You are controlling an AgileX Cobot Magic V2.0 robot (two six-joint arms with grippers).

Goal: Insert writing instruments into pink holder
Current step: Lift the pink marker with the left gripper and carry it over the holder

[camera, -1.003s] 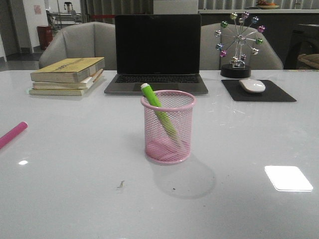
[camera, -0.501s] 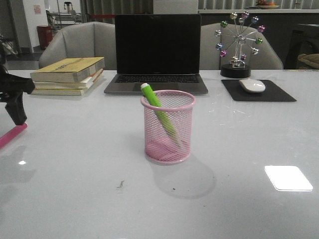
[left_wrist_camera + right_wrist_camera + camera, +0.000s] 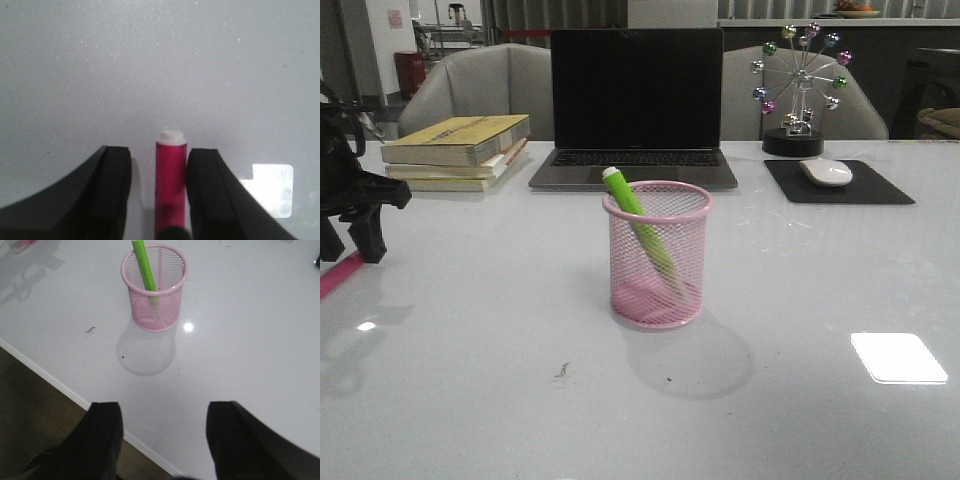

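Front view: the left claw [image 3: 348, 240] hangs low at the counter's [image 3: 800, 290] left edge over the magenta pen [image 3: 338, 274]; the lime green pen [image 3: 638, 226] leans inside the pink holder [image 3: 657, 255].

Left wrist view: claw [image 3: 159, 187] spread, magenta pen [image 3: 171, 185] lying between the fingers, white end outward, beside one finger.

Right wrist view: right claw [image 3: 163, 437] spread, well apart from the holder [image 3: 154, 287].

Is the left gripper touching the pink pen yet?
Cannot tell. In the left wrist view the pink pen lies between the open left gripper fingers, hard against one, a clear gap to the other.
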